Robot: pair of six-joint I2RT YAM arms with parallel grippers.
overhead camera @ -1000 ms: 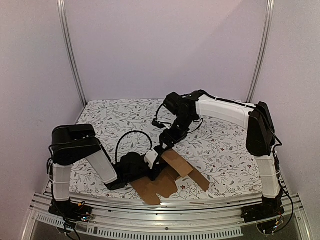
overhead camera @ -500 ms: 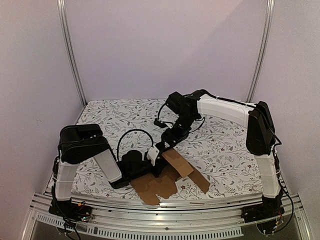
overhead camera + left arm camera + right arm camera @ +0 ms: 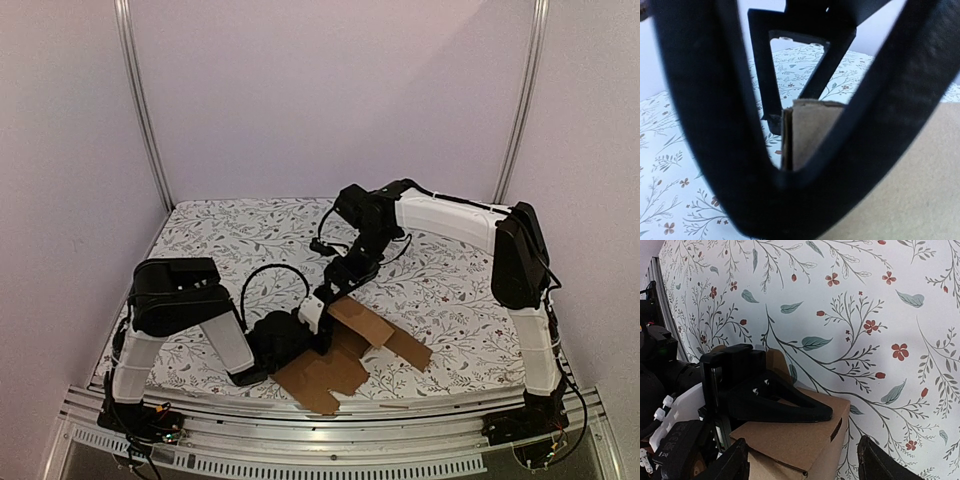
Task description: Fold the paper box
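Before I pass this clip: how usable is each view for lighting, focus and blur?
Top external: even, soft light, no glare, the paper box sharp. Left wrist: the left gripper fills the frame, dark and out of focus, only a sliver of cardboard showing between its fingers. Right wrist: the floral cloth is crisp, the right gripper dark and soft at the bottom edge.

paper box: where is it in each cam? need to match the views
Top external: paper box low centre, by the table's near edge.
Left wrist: paper box fills the lower right, and one panel edge shows at centre.
Right wrist: paper box at bottom, left of centre.
Shared landmark: the floral tablecloth under it, seen in all three views.
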